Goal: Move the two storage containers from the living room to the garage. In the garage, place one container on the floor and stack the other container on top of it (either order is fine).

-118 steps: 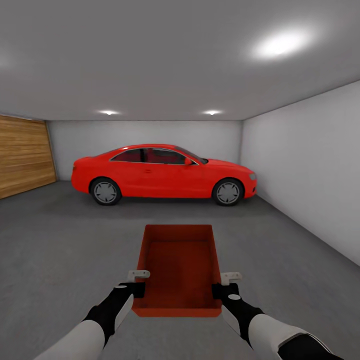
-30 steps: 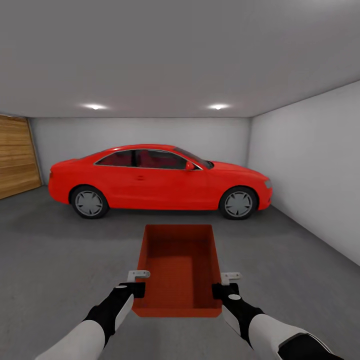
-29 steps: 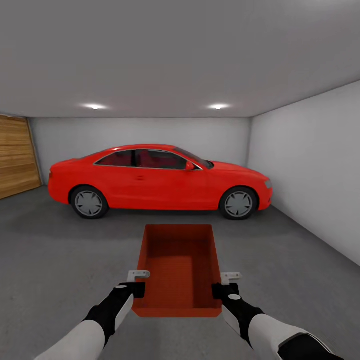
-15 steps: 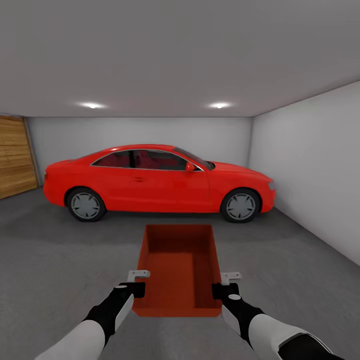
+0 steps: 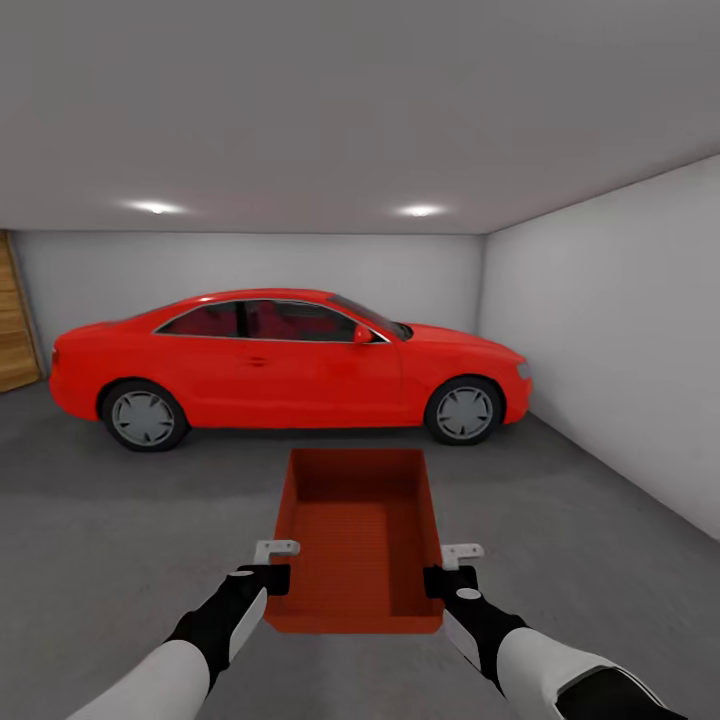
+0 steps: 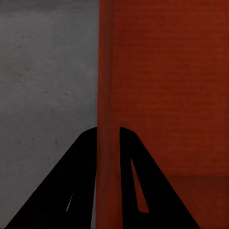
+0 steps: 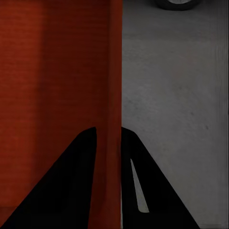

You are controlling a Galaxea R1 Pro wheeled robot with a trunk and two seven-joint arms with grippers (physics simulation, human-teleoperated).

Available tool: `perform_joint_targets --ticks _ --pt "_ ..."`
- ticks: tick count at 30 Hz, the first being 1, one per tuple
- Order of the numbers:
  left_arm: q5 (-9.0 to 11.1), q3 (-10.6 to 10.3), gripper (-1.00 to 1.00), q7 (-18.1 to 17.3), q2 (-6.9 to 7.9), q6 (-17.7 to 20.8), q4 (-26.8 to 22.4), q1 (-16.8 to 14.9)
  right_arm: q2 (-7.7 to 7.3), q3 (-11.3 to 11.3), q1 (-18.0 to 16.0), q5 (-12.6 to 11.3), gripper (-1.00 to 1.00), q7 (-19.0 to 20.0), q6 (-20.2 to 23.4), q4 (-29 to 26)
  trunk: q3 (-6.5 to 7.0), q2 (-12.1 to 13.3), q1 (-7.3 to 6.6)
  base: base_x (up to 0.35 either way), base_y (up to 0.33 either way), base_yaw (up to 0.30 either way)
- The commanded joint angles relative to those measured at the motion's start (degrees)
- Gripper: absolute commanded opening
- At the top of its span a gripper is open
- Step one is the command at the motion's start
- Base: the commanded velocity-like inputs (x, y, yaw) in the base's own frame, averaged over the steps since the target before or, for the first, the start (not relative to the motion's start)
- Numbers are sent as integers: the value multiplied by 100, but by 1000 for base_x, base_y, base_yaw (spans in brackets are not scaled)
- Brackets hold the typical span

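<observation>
An orange-red open-topped storage container (image 5: pixel 358 540) hangs in front of me above the dark grey concrete floor (image 5: pixel 120 540) of the garage. My left gripper (image 5: pixel 277 562) is shut on its left wall, and the left wrist view shows that wall (image 6: pixel 107 95) pinched between the black fingers (image 6: pixel 83 157). My right gripper (image 5: pixel 447 565) is shut on the right wall (image 7: pixel 112 95), black fingers (image 7: pixel 131 152) on either side. The container is empty.
A red car (image 5: pixel 285 368) stands crosswise a short way ahead, its front wheel (image 7: pixel 174 4) near the container's far end. A white wall (image 5: pixel 620 340) runs along the right. A wooden door (image 5: pixel 15 320) sits at the far left.
The whole view has moved closer to the car and turned slightly right; the wooden door has slid toward the left edge. Both grippers and the container keep the same place before me.
</observation>
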Motion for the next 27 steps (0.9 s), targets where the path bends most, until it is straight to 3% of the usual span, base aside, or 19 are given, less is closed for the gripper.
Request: perform_joint_targets --ticks 1,11,27 --pt "32 352 -100 74 214 35 -29 -2 0 -46 -1 -54 -100 11 -14 0 -1 -3 1 1 0 -283" --pt "32 343 -100 74 208 32 -42 -2 0 -46 -1 -54 -100 11 -12 0 -1 -3 1 24 0 -286" --pt "32 352 -100 74 210 34 -25 -3 0 -46 -1 -54 -100 11 -14 0 -1 -3 1 311 0 -286"
